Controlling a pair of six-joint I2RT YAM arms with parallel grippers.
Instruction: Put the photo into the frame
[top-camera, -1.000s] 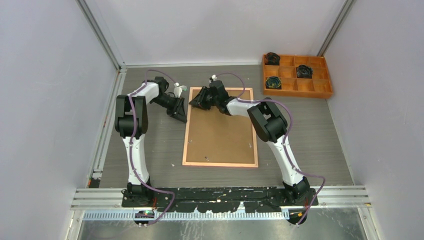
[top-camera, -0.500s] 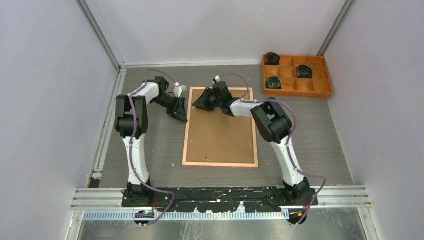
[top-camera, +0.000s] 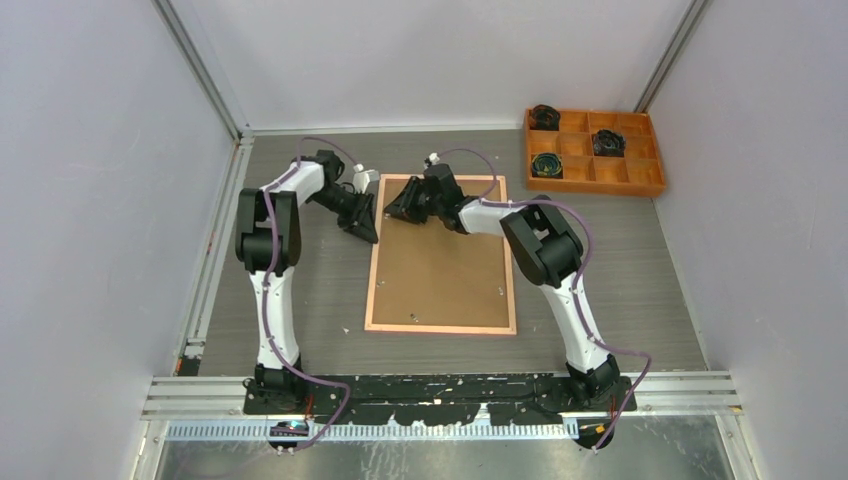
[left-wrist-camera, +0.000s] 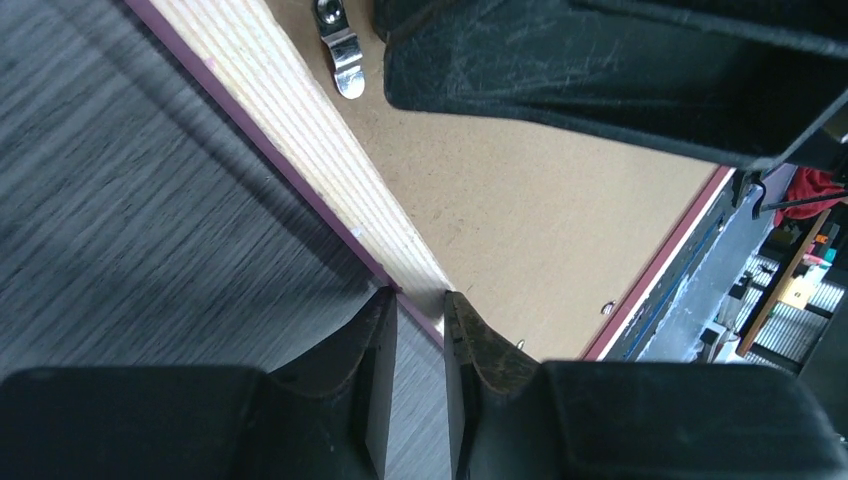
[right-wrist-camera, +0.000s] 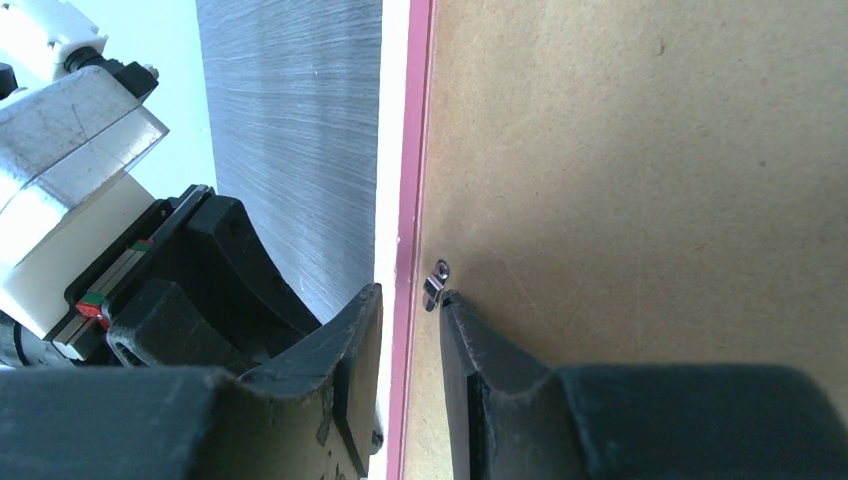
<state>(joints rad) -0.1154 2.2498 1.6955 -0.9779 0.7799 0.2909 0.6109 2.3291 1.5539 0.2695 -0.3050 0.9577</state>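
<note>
The frame (top-camera: 441, 327) lies back up on the table, its tan wood border round a brown backing board (top-camera: 440, 270). The photo is hidden. My left gripper (top-camera: 366, 232) sits at the frame's left border near the far corner; in the left wrist view that border (left-wrist-camera: 330, 175) runs between its narrow jaws, and its fingertips (left-wrist-camera: 385, 300) touch it on both sides. My right gripper (top-camera: 390, 212) is just beyond it on the same edge. There it straddles the pink strip (right-wrist-camera: 418, 150), with one fingertip (right-wrist-camera: 447, 298) against a small metal clip (right-wrist-camera: 434, 283).
An orange compartment tray (top-camera: 640, 187) with dark coiled items stands at the back right. More metal clips sit along the backing board's edges (top-camera: 499, 290). Grey walls close in the left, right and far sides.
The left arm has shifted slightly right, toward the frame's edge. The right gripper has edged a little right along the far end. The frame has not moved.
</note>
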